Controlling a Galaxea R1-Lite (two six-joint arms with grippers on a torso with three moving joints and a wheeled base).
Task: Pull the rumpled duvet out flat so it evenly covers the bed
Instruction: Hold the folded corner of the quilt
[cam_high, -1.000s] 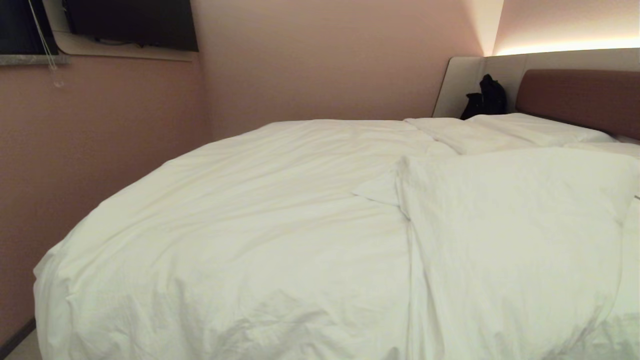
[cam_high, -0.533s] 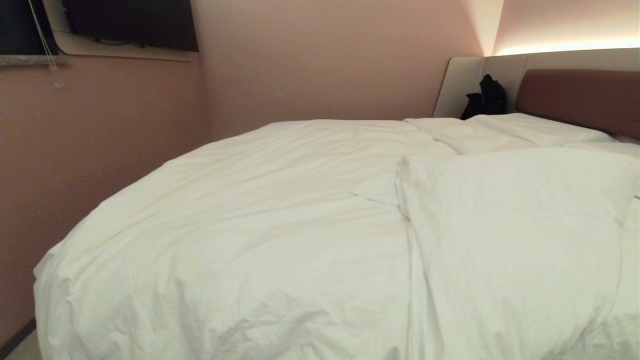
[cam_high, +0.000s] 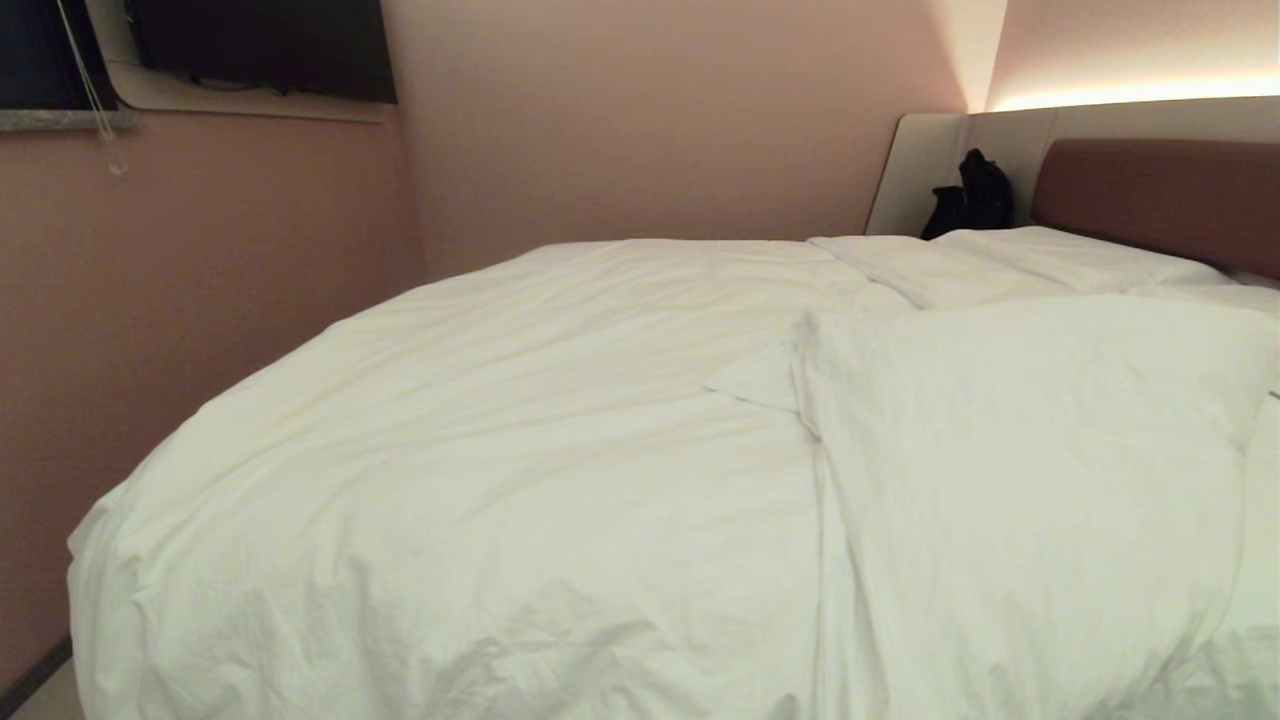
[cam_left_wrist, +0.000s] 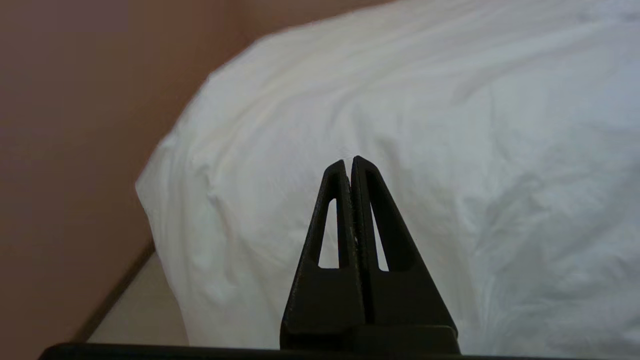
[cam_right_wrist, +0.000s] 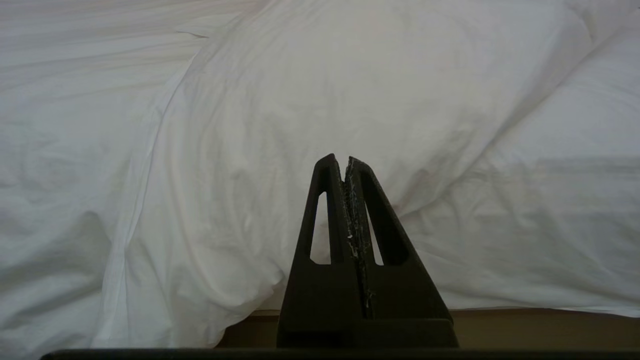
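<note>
- Left tool (cam_left_wrist: 349, 161): fingers pressed together, nothing between them, pointing at the near left corner of the duvet (cam_high: 520, 480) from short of the bed's edge; not touching the fabric.
- Right tool (cam_right_wrist: 341, 160): likewise closed and empty, aimed at the duvet's hanging near edge, clear of it.
- Neither arm appears in the head view.
- Duvet: lies over the bed (cam_high: 1160, 200), covering most of the mattress. The left portion spreads fairly smooth with soft creases. The right portion is doubled back on itself, forming a thick raised fold (cam_high: 1020, 440) with a seam running toward the near edge.
- Near edge: fabric crumpled; it drapes over the bed's side, with a beige strip of the base (cam_right_wrist: 550, 327) showing beneath it in the right wrist view.
- Pillows (cam_high: 1030, 262): flat, white, at the head end beside the brown headboard.
- Dark object (cam_high: 972, 195): stands against the pale panel by the headboard; kind not discernible.
- Room: pink walls (cam_high: 650, 120); a dark screen (cam_high: 265, 45) mounted high on the left; a lit strip above the headboard; pale floor (cam_left_wrist: 145, 310) beside the bed's left corner.
</note>
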